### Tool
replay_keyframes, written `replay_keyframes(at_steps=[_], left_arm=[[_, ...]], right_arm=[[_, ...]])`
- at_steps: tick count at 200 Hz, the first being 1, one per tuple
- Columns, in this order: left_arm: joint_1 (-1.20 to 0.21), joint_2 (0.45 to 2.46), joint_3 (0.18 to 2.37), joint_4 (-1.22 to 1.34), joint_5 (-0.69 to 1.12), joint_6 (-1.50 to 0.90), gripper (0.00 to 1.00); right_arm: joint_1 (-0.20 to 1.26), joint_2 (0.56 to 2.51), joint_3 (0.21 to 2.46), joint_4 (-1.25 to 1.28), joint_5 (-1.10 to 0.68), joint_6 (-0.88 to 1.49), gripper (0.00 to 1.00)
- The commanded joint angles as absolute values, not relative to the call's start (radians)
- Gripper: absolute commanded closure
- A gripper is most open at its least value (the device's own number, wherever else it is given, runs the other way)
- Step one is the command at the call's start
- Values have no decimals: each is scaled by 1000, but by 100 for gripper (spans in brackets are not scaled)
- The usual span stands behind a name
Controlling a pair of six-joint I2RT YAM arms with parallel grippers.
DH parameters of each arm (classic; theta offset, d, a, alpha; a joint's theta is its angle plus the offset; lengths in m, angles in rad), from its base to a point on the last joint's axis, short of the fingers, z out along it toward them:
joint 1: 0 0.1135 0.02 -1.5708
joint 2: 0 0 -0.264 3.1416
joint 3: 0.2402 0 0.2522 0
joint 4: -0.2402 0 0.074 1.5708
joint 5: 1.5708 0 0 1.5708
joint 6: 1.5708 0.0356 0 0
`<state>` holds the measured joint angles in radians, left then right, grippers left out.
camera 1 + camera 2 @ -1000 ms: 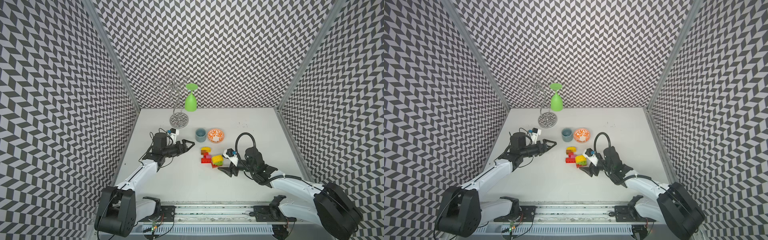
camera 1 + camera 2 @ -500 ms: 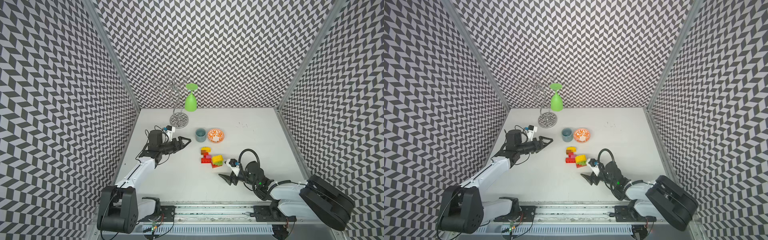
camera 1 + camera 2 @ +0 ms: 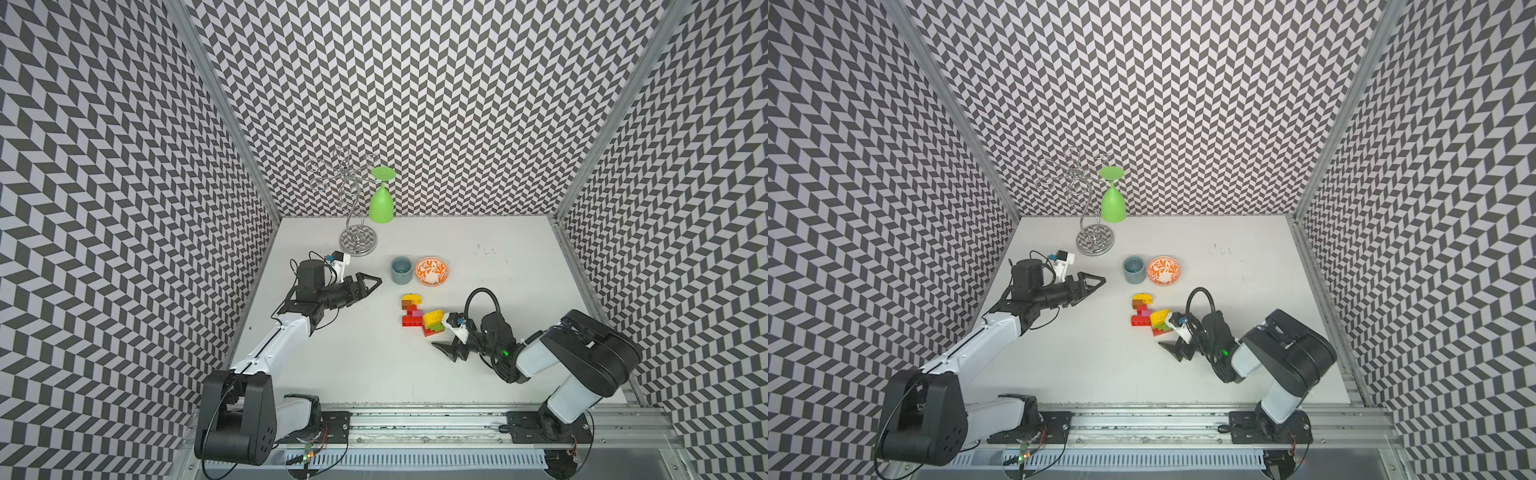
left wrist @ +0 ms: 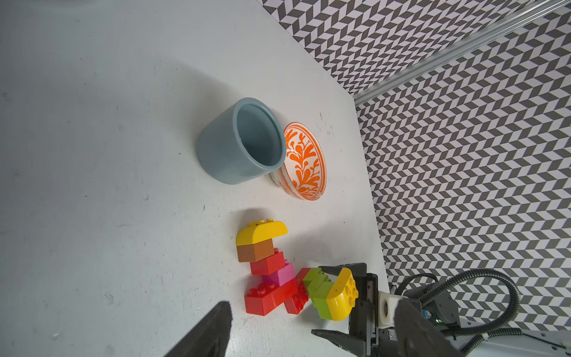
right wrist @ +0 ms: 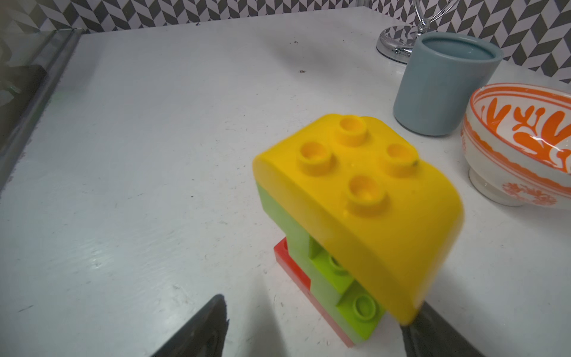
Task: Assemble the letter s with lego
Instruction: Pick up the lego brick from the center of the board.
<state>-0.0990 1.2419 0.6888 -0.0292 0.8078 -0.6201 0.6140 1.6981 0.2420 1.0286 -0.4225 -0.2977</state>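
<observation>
The lego stands mid-table in two joined groups. A flat chain [image 3: 411, 311] of yellow, brown, red and pink bricks lies next to an upright stack [image 3: 433, 323] with a curved yellow brick on lime green on red. My right gripper [image 3: 442, 337] is open around that stack [image 5: 355, 197]. One finger [image 5: 432, 337] sits close under the yellow brick, and the other finger [image 5: 204, 327] stands well apart from it. My left gripper [image 3: 372, 284] hovers open and empty to the left of the chain [image 4: 265, 262].
A grey-blue cup [image 3: 401, 270] and an orange-patterned bowl [image 3: 432, 271] stand side by side just behind the lego. A chrome glass rack [image 3: 357, 241] holding an inverted green glass [image 3: 381, 203] stands at the back. The patterned walls close three sides.
My right arm's elbow has moved in from the front right corner while its gripper stayed by the yellow-topped stack and its jaws widened. My left gripper drew slightly back to the left.
</observation>
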Motion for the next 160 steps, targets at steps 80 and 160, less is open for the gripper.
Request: replay_keyframes(at_steps=[80, 160], left_arm=[[-93, 1244, 723, -29, 818, -598, 17], [-91, 1247, 718, -12, 831, -603, 18]], right_arm=[[601, 1799, 195, 1282, -630, -305, 15], [617, 1806, 177, 1320, -522, -240, 20]])
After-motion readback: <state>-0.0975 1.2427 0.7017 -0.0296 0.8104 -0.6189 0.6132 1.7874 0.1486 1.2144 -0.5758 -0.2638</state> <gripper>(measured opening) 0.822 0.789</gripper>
